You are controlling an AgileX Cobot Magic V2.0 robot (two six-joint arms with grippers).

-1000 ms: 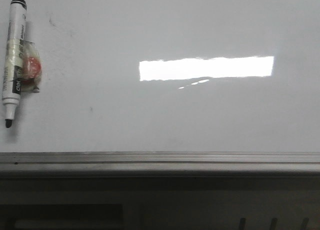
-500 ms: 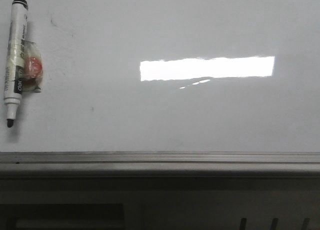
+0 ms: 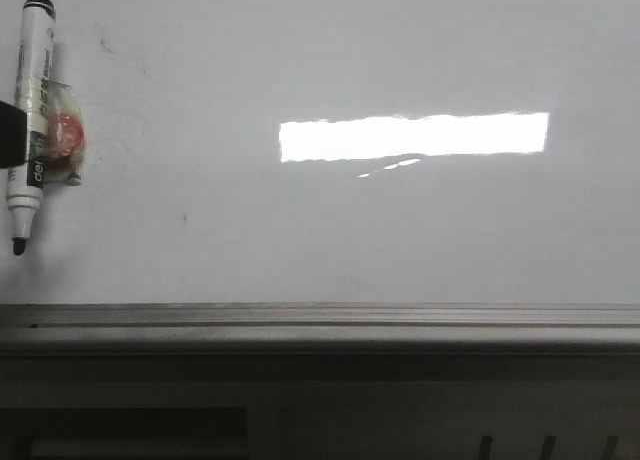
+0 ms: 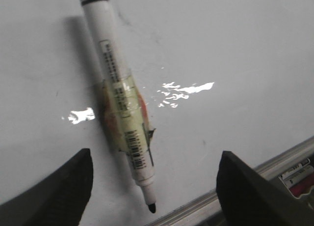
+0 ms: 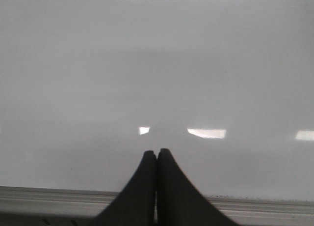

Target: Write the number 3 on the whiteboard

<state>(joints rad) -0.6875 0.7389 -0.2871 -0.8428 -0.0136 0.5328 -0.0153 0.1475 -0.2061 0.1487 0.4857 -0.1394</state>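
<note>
Left hand (image 4: 154,186) spread — marker (image 3: 28,120) lies lengthwise, tip toward whiteboard (image 3: 400,240) rim

marker (image 3: 29,120): white barrel carried the brand "deli" near its tip end; barcode and small print on its label (image 4: 122,123) were too blurred to read.

One marker (image 3: 28,120), one whiteboard (image 3: 400,240), two grippers (image 4: 154,186).

Big glossy white whiteboard with a grey metal rim (image 3: 320,315) lying flat, white black-capped uncapped marker pen (image 3: 26,120) on it at the far left, tip toward the near rim, small reddish lump under clear tape (image 3: 66,135) stuck against the pen's right side, left end effector (image 4: 154,186) straddling the pen's tip end
</note>
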